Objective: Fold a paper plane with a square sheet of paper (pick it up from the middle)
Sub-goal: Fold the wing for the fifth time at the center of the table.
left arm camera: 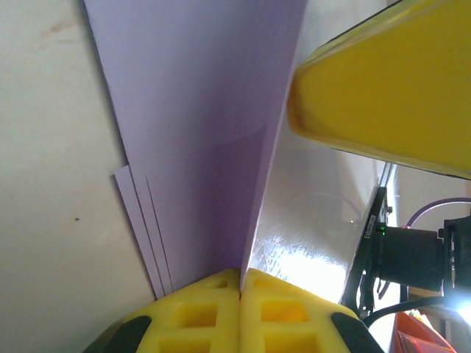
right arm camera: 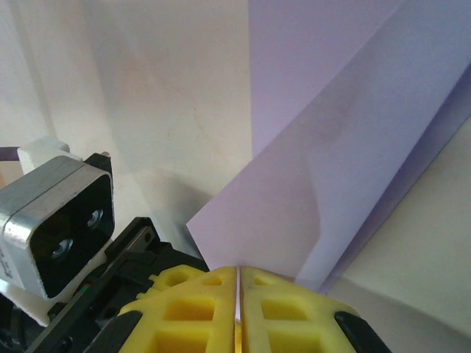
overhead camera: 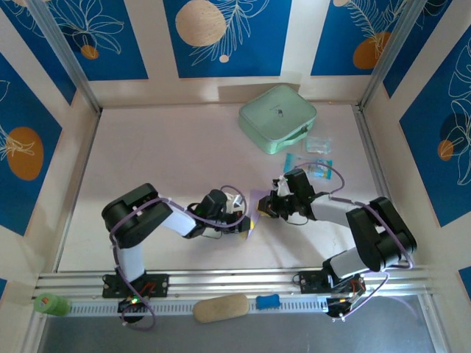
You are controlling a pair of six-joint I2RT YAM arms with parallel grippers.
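Both arms meet at the centre of the top view, low in the frame. The left gripper (left arm camera: 241, 283) is clamped tight on the folded lavender paper (left arm camera: 199, 132), which rises from its yellow fingertips. The right gripper (right arm camera: 237, 283), jaws pressed together, pinches the paper's other end. The mint-green case (overhead camera: 277, 118) sits well apart, upper right.

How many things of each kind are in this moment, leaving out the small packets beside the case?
Robot arms: 2, left arm and right arm
Lavender paper: 1
Mint-green case: 1
Items on the front rail: 3, green item, tan item, blue item
Total: 7
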